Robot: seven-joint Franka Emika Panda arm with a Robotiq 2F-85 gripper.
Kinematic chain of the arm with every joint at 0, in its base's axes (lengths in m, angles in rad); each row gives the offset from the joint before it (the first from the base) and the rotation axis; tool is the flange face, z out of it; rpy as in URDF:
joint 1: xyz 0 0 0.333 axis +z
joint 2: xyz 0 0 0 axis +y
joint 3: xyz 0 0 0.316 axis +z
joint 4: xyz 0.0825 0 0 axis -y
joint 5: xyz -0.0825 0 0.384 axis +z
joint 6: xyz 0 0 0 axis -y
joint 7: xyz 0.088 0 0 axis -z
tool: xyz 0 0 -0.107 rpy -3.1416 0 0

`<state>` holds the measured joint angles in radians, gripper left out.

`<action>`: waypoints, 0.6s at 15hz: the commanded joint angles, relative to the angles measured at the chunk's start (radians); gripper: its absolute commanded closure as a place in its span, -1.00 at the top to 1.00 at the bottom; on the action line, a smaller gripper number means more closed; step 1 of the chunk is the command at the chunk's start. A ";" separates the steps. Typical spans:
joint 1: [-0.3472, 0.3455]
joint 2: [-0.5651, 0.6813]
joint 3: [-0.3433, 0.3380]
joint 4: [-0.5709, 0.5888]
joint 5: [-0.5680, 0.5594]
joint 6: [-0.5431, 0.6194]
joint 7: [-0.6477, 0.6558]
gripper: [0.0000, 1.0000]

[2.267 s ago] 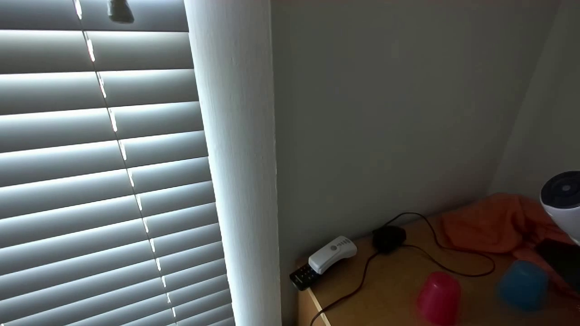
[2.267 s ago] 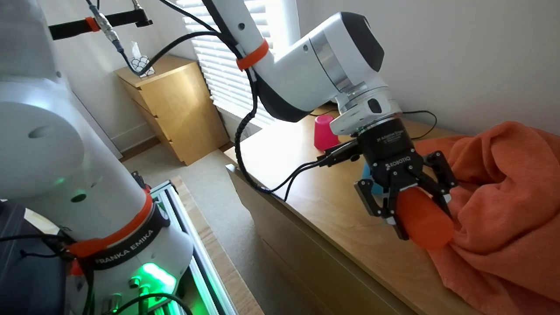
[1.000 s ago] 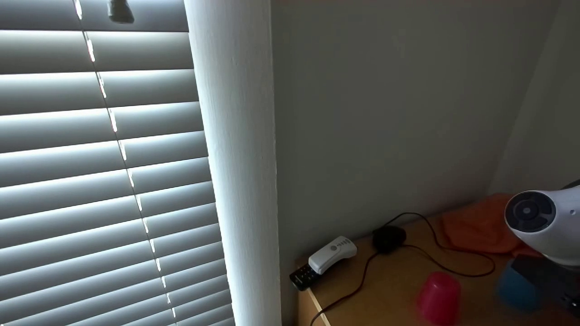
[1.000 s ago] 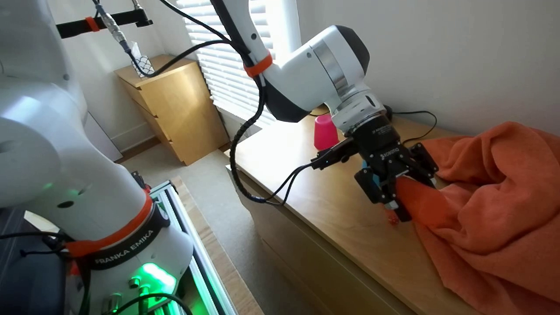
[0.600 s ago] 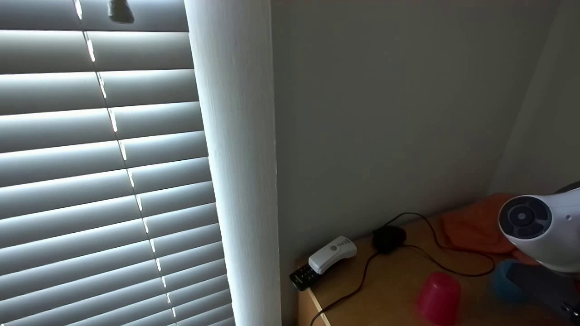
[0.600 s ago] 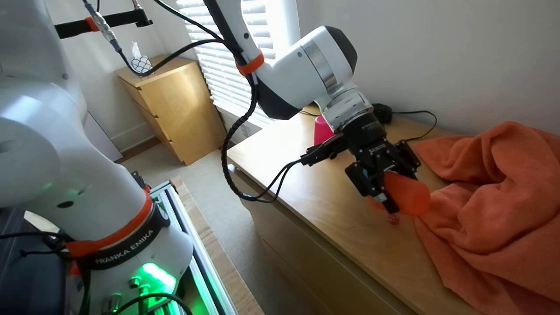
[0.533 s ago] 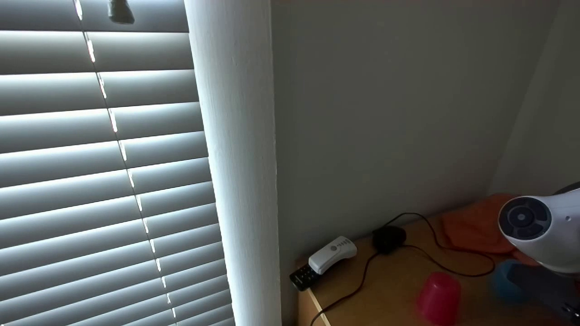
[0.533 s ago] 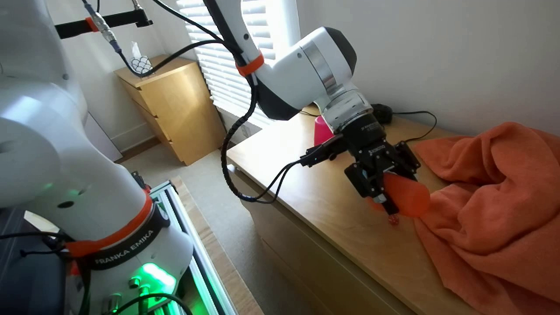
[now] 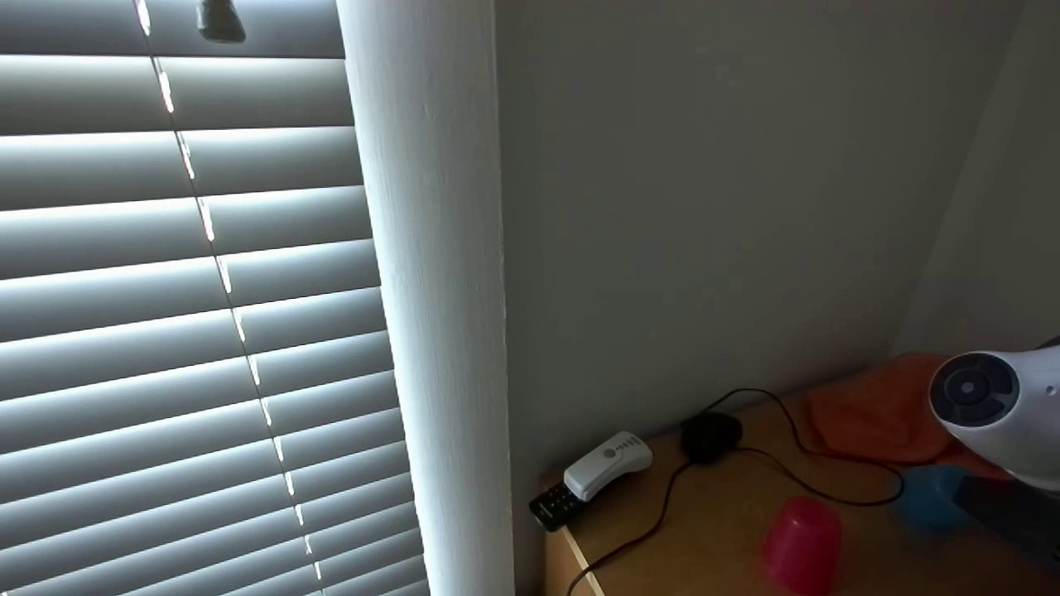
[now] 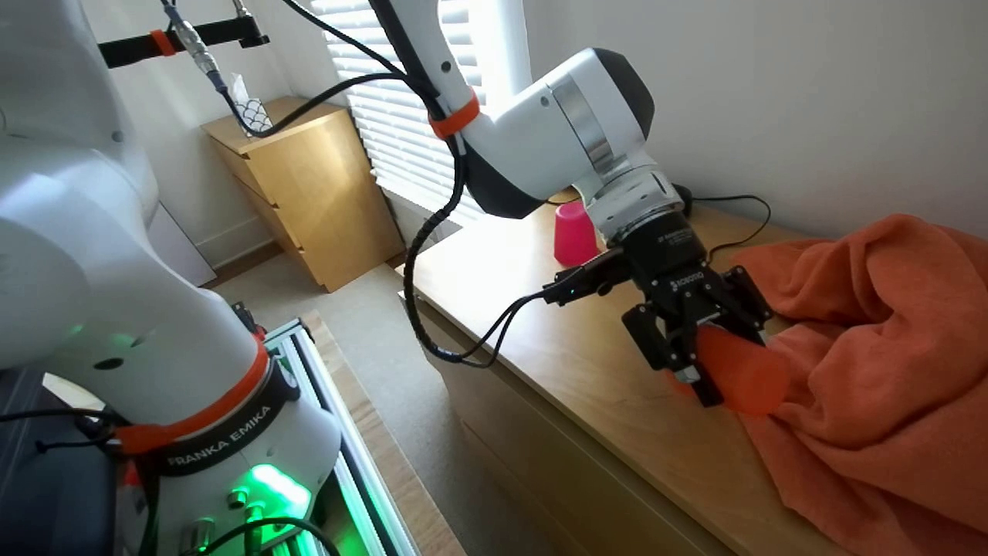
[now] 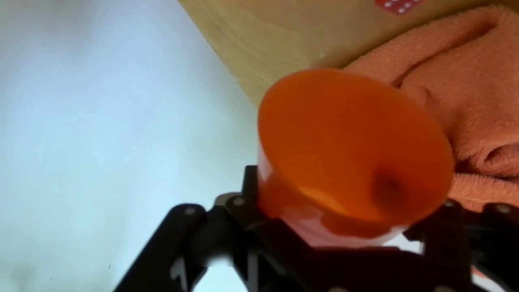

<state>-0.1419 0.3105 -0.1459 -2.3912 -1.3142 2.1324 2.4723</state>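
An orange cup [image 10: 752,382] near the orange towel [image 10: 911,347] juts, long axis tilted that way, from the end effector [image 10: 737,367], which grips it by the sides; a white-dotted red object [image 11: 399,5] lies on the counter [image 10: 610,371] near the towel.

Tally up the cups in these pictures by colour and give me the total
Orange cup: 1, held in the gripper
Pink cup: 1, upside down on the wooden top
Blue cup: 1, partly hidden
Total: 3 cups
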 commanded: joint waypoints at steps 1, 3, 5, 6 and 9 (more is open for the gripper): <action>-0.032 0.001 0.000 0.024 0.046 0.036 -0.015 -0.05; -0.037 0.008 0.002 0.041 0.059 0.058 -0.015 -0.05; -0.032 0.005 0.004 0.046 0.067 0.066 -0.016 -0.05; -0.026 -0.001 0.004 0.042 0.062 0.059 -0.015 -0.05; -0.006 -0.008 0.010 0.022 0.046 0.029 -0.015 -0.05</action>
<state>-0.1599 0.3105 -0.1415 -2.3485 -1.2674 2.1748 2.4694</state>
